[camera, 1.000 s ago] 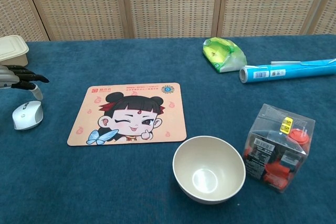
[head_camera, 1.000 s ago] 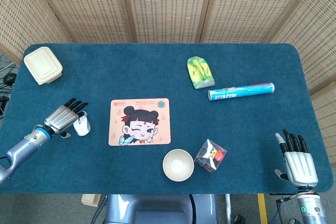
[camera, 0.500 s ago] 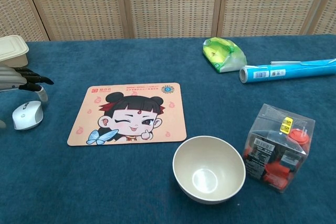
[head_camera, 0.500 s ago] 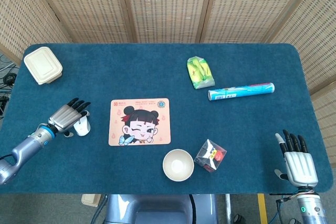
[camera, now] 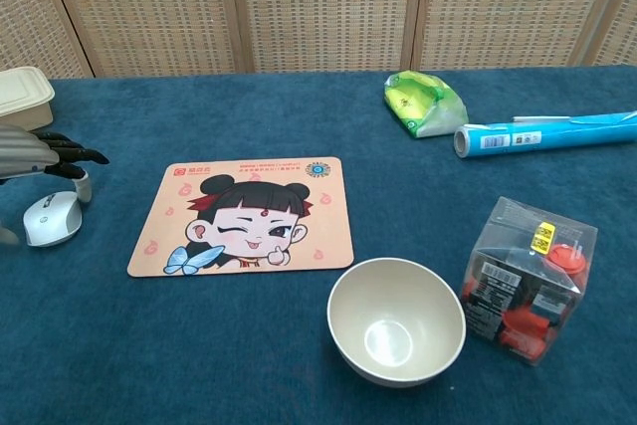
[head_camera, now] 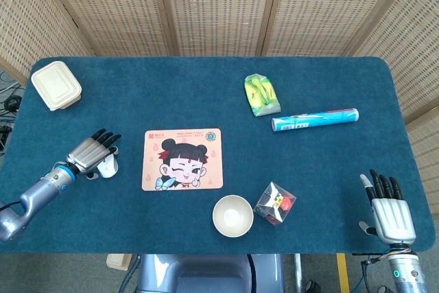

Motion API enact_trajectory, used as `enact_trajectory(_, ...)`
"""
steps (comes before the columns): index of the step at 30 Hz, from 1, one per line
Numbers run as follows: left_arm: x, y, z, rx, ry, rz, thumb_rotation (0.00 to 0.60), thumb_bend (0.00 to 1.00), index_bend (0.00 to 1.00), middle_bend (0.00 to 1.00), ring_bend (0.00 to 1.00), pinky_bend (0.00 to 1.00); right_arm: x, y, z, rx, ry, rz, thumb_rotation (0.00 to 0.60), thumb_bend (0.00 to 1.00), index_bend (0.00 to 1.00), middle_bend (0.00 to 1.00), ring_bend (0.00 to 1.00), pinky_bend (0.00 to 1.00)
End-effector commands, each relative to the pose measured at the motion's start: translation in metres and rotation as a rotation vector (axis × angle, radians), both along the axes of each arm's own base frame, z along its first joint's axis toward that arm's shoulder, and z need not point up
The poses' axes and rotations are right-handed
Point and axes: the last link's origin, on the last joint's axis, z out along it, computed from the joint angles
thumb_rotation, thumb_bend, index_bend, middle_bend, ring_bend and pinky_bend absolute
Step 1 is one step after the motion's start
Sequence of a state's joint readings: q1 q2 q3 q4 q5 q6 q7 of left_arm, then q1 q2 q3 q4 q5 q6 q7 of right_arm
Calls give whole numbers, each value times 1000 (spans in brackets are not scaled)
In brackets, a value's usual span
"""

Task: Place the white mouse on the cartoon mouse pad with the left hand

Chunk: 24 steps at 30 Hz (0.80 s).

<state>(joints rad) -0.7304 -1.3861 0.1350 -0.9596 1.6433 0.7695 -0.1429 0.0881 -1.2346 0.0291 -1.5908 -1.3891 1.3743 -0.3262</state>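
Note:
The white mouse [head_camera: 108, 165] [camera: 52, 218] lies on the blue cloth just left of the cartoon mouse pad [head_camera: 182, 158] [camera: 247, 213]. My left hand [head_camera: 91, 152] [camera: 40, 155] hovers over the mouse with its fingers stretched out and apart, holding nothing; in the head view it covers part of the mouse. My right hand [head_camera: 387, 207] rests open at the table's near right corner, far from both.
A cream bowl [head_camera: 232, 215] and a clear box of small items [head_camera: 276, 203] sit in front of the pad. A lidded food box [head_camera: 56, 85] is at the far left. A green packet [head_camera: 260, 95] and a blue tube [head_camera: 315, 119] lie at the back right.
My left hand has shifted slightly toward the pad and lower over the mouse. The mouse and the right hand have not moved.

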Motion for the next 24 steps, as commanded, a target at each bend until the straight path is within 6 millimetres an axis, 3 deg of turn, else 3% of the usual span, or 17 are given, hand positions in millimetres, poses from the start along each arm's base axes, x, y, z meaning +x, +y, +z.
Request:
enact_trajectory(1, -1, -1, 0, -1, 4, 1, 600, 181, 312, 0, 0, 0, 0, 0, 0, 1, 0, 2, 600, 105, 0, 0, 0, 0)
enact_trajectory(16, -1, 0, -2, 4, 3, 1, 600, 274, 497, 0, 0, 0, 0, 0, 0, -2, -3, 4, 600, 105, 0, 0, 0, 0)
enact_trajectory(24, 8, 5, 3, 21, -19, -17, 600, 313, 545, 0, 0, 0, 0, 0, 0, -1, -3, 3, 600, 105, 0, 0, 0, 0)
